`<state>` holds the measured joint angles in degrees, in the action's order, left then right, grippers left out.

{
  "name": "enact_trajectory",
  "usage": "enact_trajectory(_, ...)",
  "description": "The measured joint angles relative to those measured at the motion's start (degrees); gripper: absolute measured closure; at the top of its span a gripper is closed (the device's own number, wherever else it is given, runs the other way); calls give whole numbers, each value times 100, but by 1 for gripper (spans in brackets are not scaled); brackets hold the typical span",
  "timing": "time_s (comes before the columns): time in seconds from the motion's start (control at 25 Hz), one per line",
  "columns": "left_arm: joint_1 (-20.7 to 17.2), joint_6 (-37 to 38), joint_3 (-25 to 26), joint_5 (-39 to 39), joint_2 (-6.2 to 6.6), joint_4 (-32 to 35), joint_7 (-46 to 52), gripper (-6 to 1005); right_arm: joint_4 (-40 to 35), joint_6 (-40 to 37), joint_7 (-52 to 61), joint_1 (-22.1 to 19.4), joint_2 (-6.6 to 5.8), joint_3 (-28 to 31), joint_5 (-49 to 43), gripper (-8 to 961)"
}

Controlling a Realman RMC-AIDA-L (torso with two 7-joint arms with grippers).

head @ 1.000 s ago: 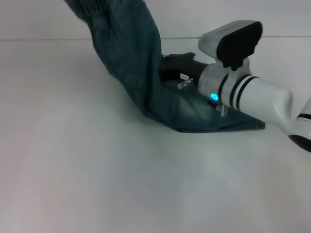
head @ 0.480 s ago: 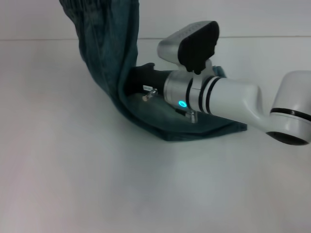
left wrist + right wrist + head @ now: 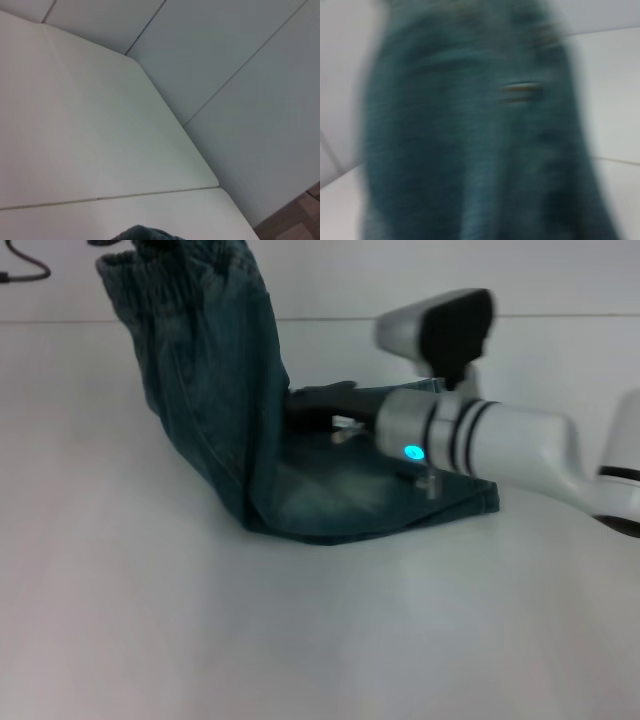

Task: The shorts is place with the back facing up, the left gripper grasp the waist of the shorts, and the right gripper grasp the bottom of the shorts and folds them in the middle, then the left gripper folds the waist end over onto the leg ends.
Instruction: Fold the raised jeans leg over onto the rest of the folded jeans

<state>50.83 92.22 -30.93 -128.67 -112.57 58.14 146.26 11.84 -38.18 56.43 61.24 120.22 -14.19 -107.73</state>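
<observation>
One pair of shorts [image 3: 230,430], blue-green faded denim, lies partly on the white worktop [image 3: 200,640]. You can read no brand, label or writing on the cloth or on either arm.

The waist of the shorts [image 3: 180,265], a gathered elastic band, is raised at the upper left of the head view, so that the upper half of the garment hangs nearly upright. The lower half rests flat on the worktop, running toward the robot's right; its far edge [image 3: 485,502] ends just beyond the white arm.

You see two arms. The left end effector is hidden at the top edge of the head view, above the raised waist; you cannot tell how its fingers stand. Its wrist view shows bare worktop, grey panels, a bit of floor and a scrap of denim [image 3: 145,234].

The right end effector [image 3: 315,408], black on a white arm with one blue light [image 3: 411,452], reaches in over the flat half, its tip against the hanging cloth. You cannot tell whether its fingers are apart or together. Its wrist view is filled with blurred denim.
</observation>
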Motion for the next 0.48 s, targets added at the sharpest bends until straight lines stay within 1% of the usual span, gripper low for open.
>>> enact_trajectory(0.16,-168,-34,-8,145,-50,-41,-87,958,-607,-603,233,-588,0,57,25,951)
enact_trajectory(0.2,-182,-42,-9,150,-74,-53,-109,958,-789,-737,291,-737,1,81,60,951)
enact_trajectory(0.32,-182,-68,-38,157,-200,-157,-232,957,-1307,-1142,345,-1155,-1,238,349,951)
enact_trajectory(0.36,-182,-68,-38,157,-200,-157,-232,957,-1458,-1308,337,-1296,0,315,555,951)
enact_trajectory(0.4,-117,-145,-132,166,-332,-294,-345,957,-1619,-1513,322,-1457,-3,379,842,951)
enact_trajectory(0.48,-57,-266,-261,198,-433,-407,-434,957,-1826,-1812,305,-1670,-17,440,1309,951)
